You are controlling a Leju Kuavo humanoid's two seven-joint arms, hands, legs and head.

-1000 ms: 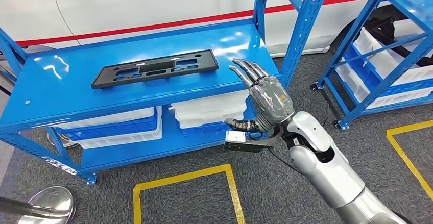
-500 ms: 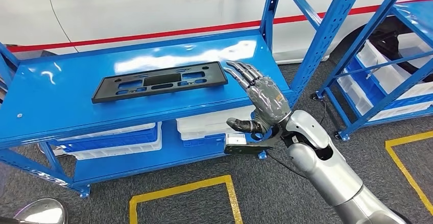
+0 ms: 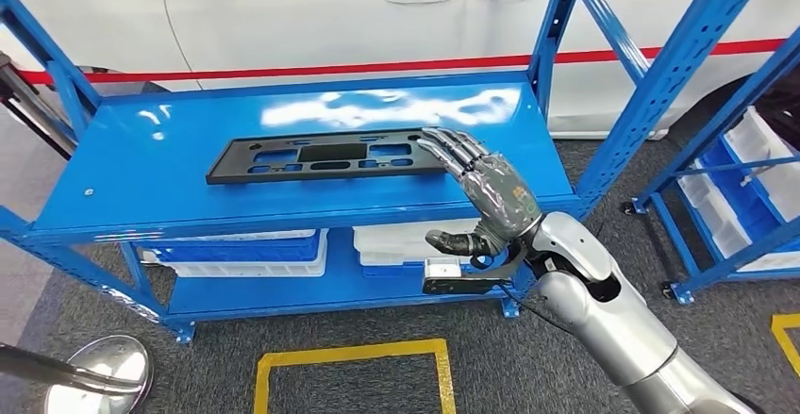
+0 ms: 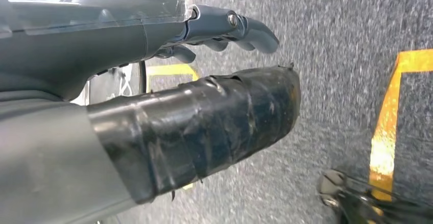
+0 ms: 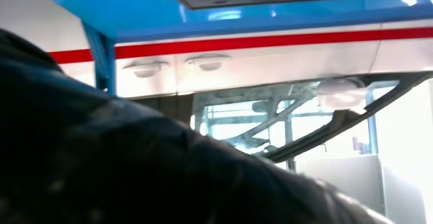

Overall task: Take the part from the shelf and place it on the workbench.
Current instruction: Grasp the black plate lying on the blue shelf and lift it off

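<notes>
Right robot hand [image 3: 489, 197] raised, fingers spread beside part [image 3: 325, 157].

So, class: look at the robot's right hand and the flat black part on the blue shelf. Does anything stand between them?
Nothing visible does. The right hand is raised at the part's right end, its fingers spread and reaching over that end. The shelf top around the part is bare blue.

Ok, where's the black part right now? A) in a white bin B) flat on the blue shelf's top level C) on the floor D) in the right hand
B: the black part lies flat on the blue shelf, the open right hand at its end, holding nothing.
</notes>
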